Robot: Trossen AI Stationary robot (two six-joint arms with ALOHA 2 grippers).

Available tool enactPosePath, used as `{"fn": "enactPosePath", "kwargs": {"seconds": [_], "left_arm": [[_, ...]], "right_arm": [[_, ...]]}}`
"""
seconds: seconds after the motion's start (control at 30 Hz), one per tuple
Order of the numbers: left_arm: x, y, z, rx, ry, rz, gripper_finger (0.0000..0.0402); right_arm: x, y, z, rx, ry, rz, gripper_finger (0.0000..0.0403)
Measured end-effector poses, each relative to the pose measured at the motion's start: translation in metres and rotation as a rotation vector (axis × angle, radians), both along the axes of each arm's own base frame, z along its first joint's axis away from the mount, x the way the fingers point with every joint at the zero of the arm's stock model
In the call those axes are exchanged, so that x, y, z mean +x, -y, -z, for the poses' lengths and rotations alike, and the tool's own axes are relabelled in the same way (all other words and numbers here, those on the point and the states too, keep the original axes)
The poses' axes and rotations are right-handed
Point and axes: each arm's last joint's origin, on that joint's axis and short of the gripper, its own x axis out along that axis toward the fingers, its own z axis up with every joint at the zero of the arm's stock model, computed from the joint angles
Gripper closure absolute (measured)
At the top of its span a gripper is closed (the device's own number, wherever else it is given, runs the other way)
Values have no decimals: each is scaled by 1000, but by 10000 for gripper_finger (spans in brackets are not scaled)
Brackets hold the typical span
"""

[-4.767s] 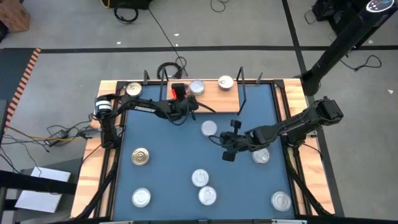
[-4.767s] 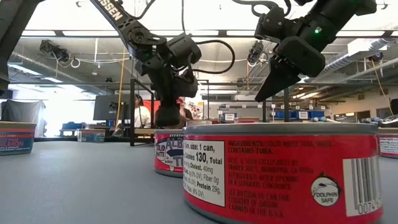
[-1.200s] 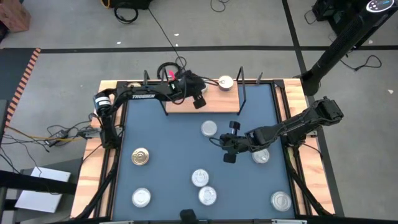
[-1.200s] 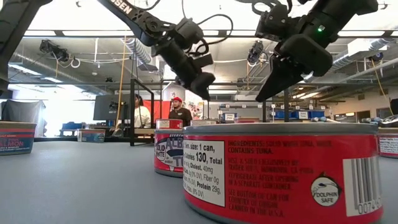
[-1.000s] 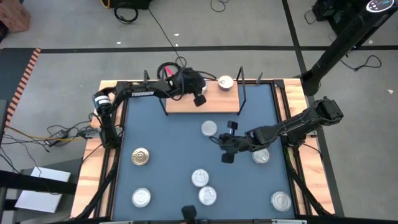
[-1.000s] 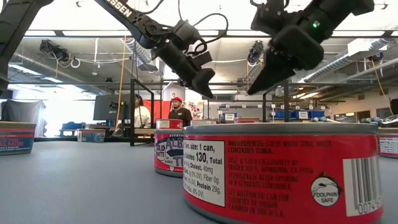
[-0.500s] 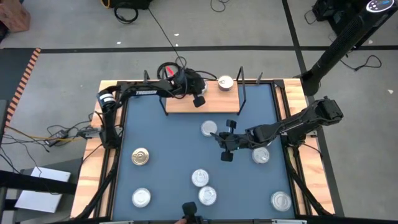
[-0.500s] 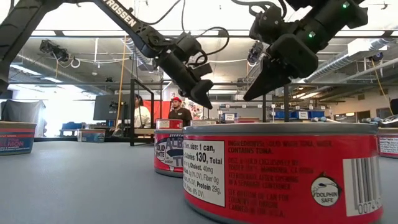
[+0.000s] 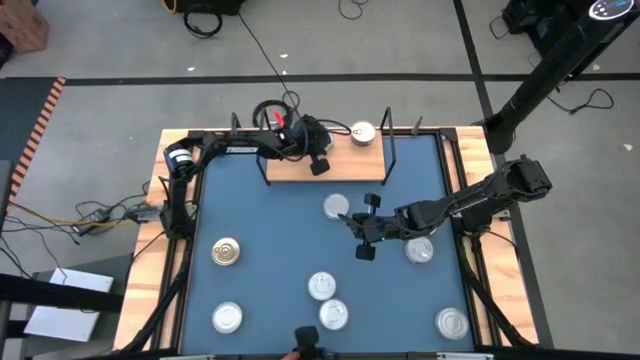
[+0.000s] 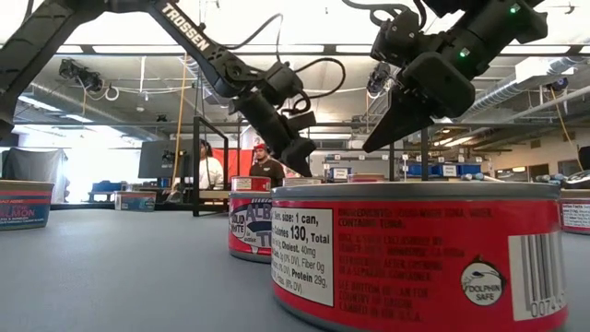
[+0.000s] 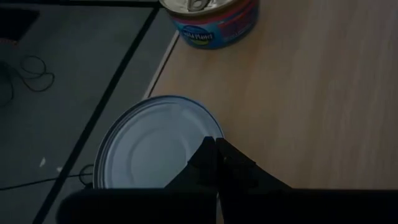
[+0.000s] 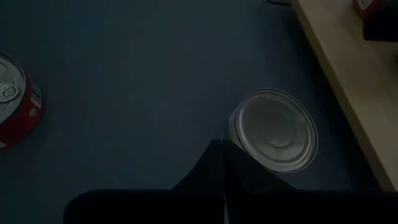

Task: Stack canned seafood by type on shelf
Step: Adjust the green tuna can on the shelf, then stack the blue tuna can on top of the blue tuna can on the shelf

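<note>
The shelf (image 9: 340, 165), a light wooden board with black wire uprights, lies along the table's far edge. A tin (image 9: 362, 132) stands on it, and the left wrist view shows a silver-lidded tin (image 11: 149, 146) at the board's edge and a blue-and-red tin (image 11: 214, 18) beyond. My left gripper (image 9: 319, 166) (image 11: 214, 146) hovers shut at the silver lid's rim. My right gripper (image 9: 355, 225) (image 12: 222, 149) hangs shut above the table beside a silver-lidded tin (image 9: 335, 207) (image 12: 277, 130) at mid-table. My left gripper's shut fingertips (image 11: 208, 155) stand over the rim of the silver lid (image 11: 202, 127), slanting down from above. I cannot tell whether they touch it.
Several more tins stand on the blue table: a gold-lidded one (image 9: 227, 252) at left, two (image 9: 322, 286) (image 9: 333, 314) near the middle front, and others (image 9: 228, 318) (image 9: 420, 250) (image 9: 452, 322). A dark object (image 9: 305, 340) shows at the near edge. People stand in the room beyond (image 10: 267, 166).
My left gripper, shut, has come down a little over the shelf toward the silver-lidded tin. My right gripper, still shut, has drifted slightly toward the table's left, toward the mid-table tin. The dark object at the near edge has come farther into view.
</note>
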Motion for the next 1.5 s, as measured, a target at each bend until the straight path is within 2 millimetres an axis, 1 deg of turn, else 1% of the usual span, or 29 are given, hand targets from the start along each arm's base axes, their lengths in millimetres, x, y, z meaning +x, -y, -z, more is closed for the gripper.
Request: {"fn": "enactPosePath", "kwargs": {"seconds": [0.43,0.57,0.67,0.83,1.0,1.13,1.23,1.3,1.4,1.5], "left_arm": [[4,3,-1,16,29,33,401],[6,3,-2,18,59,49,401],[10,6,-5,30,82,60,401],[18,23,-10,40,103,103,401],[28,41,-16,62,161,148,401],[33,56,-14,92,264,177,401],[28,68,-6,75,329,190,401],[20,78,-3,78,351,208,401],[6,94,-4,91,392,234,401],[-12,112,-11,105,438,262,401]], "right_arm": [[0,0,0,10,-2,-10,402],[0,-1,0,11,-2,-10,401],[0,-1,0,11,-2,-10,399],[0,-1,0,11,-5,-17,398],[0,-1,0,4,-11,-27,400],[0,-1,0,-8,-15,-39,400],[0,-1,0,-5,-16,-41,401],[-1,-2,1,-3,-15,-45,401],[0,-4,0,1,-8,-50,402],[0,-5,-1,24,7,-32,402]]}}
